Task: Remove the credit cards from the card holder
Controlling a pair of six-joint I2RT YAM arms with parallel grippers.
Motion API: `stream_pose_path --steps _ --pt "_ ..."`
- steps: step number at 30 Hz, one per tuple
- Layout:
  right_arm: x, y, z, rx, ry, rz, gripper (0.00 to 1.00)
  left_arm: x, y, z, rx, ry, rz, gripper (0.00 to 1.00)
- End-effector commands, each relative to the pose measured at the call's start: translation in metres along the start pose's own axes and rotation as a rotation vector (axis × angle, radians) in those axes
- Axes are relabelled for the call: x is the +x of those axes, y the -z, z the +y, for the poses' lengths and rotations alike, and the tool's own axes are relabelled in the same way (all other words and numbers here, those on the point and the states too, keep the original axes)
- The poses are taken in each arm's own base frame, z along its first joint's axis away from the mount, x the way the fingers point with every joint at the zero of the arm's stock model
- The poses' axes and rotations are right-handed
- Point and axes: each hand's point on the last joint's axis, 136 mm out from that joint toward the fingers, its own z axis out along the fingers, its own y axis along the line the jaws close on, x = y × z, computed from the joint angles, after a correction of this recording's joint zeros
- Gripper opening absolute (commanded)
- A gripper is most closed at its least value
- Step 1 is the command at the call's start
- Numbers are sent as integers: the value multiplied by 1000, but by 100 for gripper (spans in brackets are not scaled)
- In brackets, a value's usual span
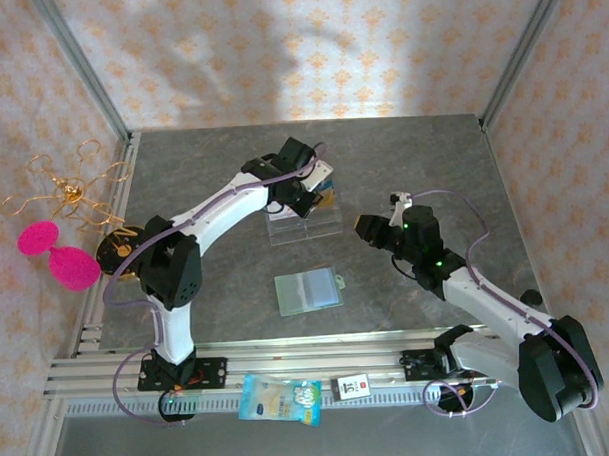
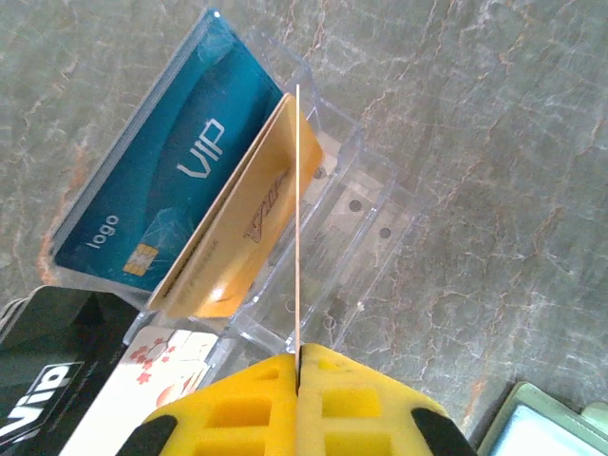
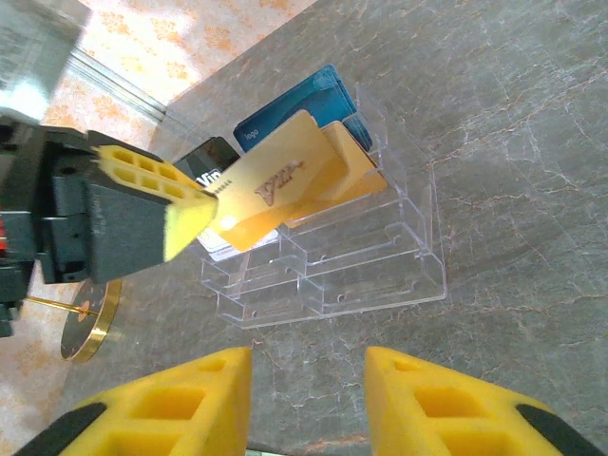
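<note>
My left gripper (image 2: 299, 356) is shut on a gold credit card, which I see edge-on as a thin line (image 2: 297, 209) and face-on from the right wrist (image 3: 271, 185). It holds the card over the clear acrylic rack (image 3: 332, 271), beside a second gold card (image 2: 242, 228) standing in a tier. The sage-green card holder (image 1: 309, 290) lies open and flat on the table, nearer the arms; its corner (image 2: 546, 427) is in the left wrist view. My right gripper (image 3: 309, 399) hovers part open to the right of the rack, holding nothing.
The rack also holds a blue VIP card (image 2: 161, 180), a black card (image 2: 47, 380) and a white flowered card (image 2: 142, 370). A gold wire stand (image 1: 78, 191) with pink discs (image 1: 60, 252) sits at the left edge. Packets (image 1: 280, 399) lie on the front rail.
</note>
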Motion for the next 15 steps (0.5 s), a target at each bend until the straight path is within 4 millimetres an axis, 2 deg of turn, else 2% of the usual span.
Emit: stream_pose_path --steps 1,5,10,13,15 --pt "-4 3 1 -6 15 -23 36 -6 25 -5 -7 1 -53 0" --pt "-4 4 0 -5 15 -26 36 -19 38 -7 -14 -87 -163 0" --pt "-4 4 1 -9 17 -23 35 -32 65 -33 63 -350 -400 0" --pt "-3 4 -1 -5 13 -26 35 -40 74 -28 66 -409 -469 0" --pt "-3 5 -3 -2 15 -26 35 -41 70 -19 93 -421 -444 0"
